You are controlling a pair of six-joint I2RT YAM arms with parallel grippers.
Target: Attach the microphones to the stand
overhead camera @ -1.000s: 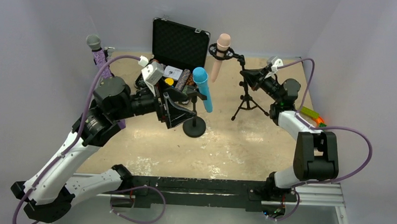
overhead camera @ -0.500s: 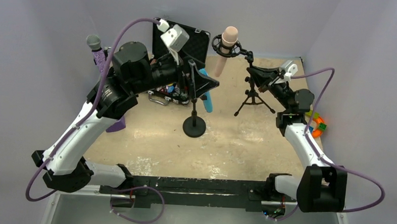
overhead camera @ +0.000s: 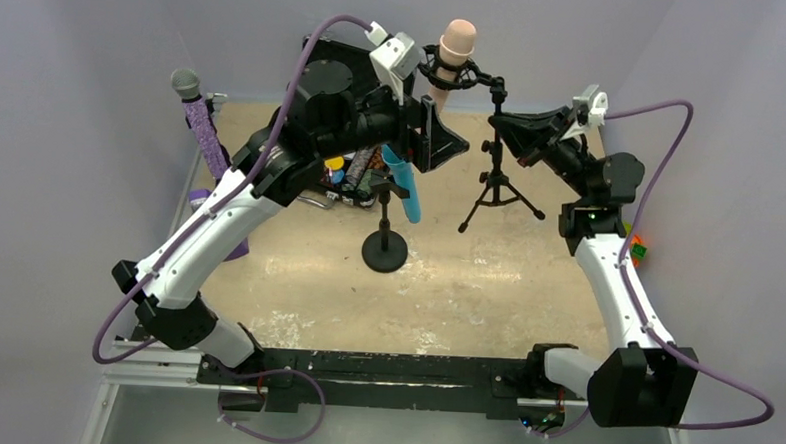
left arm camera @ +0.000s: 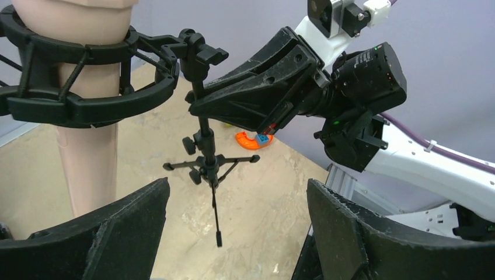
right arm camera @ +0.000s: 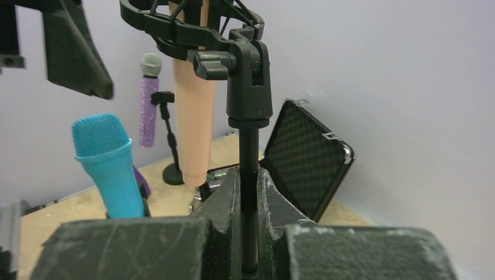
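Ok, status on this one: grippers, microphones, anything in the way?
Left gripper open, empty, by mounted pink microphone. Right gripper shut on tripod stand. Blue microphone, purple microphone also mounted. Nothing blocking.

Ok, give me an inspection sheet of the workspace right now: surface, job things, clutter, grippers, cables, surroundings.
Surface: tabletop, beige, scuffed with pale patches.
Job's things: pink microphone mounted on the tripod stand; blue microphone clipped, tilted, on the round-base stand; purple microphone on a small stand at far left.
Clutter: open black case holding small items; colourful toy by the right wall.
Grippers: left gripper, jaws open and empty, beside the pink microphone; right gripper, jaws shut on the tripod stand's pole.
Cables: purple cables loop free off both arms.
Surroundings: plain pale walls on three sides.
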